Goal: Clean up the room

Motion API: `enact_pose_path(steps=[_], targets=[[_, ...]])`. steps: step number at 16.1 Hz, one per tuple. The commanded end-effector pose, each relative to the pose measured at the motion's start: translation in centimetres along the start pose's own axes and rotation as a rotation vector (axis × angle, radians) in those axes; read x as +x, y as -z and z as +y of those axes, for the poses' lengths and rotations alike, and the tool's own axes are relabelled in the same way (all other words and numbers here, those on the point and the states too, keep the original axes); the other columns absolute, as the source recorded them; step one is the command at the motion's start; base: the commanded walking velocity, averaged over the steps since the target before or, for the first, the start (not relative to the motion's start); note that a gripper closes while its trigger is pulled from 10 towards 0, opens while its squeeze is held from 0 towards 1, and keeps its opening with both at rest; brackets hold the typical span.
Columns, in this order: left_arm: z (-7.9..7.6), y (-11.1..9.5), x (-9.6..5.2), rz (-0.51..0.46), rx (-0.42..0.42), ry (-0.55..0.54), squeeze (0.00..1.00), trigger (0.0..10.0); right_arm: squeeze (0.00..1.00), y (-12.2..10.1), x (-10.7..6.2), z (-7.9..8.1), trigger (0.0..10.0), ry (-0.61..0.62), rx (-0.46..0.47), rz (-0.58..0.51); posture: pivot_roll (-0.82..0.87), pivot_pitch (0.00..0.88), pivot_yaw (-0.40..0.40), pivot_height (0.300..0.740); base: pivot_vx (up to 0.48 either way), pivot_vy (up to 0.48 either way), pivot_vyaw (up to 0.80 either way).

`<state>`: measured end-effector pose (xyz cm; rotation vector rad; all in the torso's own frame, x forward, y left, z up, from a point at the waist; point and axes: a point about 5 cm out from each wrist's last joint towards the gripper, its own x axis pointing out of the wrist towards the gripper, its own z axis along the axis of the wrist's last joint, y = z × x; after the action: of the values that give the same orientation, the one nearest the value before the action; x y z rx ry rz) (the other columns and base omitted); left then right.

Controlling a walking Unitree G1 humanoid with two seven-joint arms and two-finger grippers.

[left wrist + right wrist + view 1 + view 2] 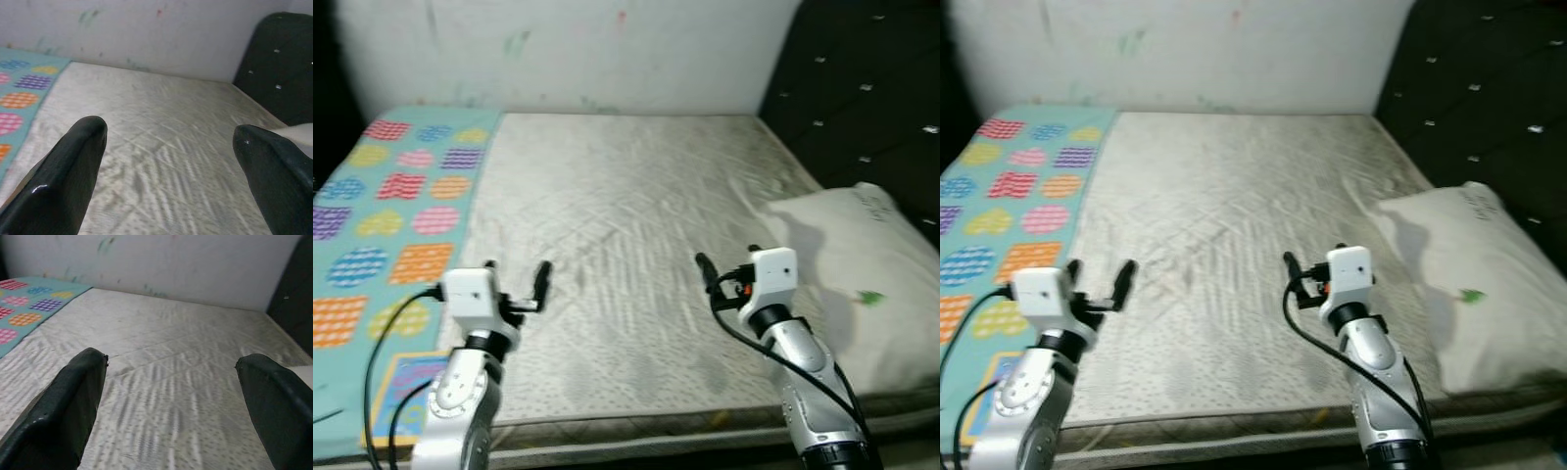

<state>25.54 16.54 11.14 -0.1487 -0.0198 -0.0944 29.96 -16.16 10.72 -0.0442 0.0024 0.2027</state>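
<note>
A bare grey-white patterned mattress lies in front of me. A teal blanket with coloured round and square patches covers its left strip. A white pillow rests at the right edge, with a small green scrap on it. My left gripper hovers open over the near left part of the mattress, beside the blanket's edge. My right gripper is held open over the near right part, just left of the pillow. Both wrist views look past spread black fingers at bare mattress, with nothing between them.
A black tufted headboard stands along the right side, behind the pillow. A white, paint-marked wall closes off the far side of the bed. The mattress's near edge runs just below my arms.
</note>
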Motion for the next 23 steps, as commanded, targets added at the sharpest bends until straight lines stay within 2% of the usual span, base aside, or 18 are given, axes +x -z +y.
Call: enact_pose_path(steps=[1,23], targets=[[0.50,-0.16,-0.15,0.000,0.014,-0.010,0.00,10.0,0.00,-0.20,0.17,0.20,10.0,-0.007,0.002,-0.003,-0.02,0.010,-0.061,0.740,0.000,0.368,-0.66],[0.61,-0.03,0.07,0.005,0.012,-0.023,0.00,10.0,0.00,-0.15,0.29,0.16,10.0,-0.017,-0.006,0.003,-0.02,0.003,-0.063,0.740,0.000,0.469,-0.03]])
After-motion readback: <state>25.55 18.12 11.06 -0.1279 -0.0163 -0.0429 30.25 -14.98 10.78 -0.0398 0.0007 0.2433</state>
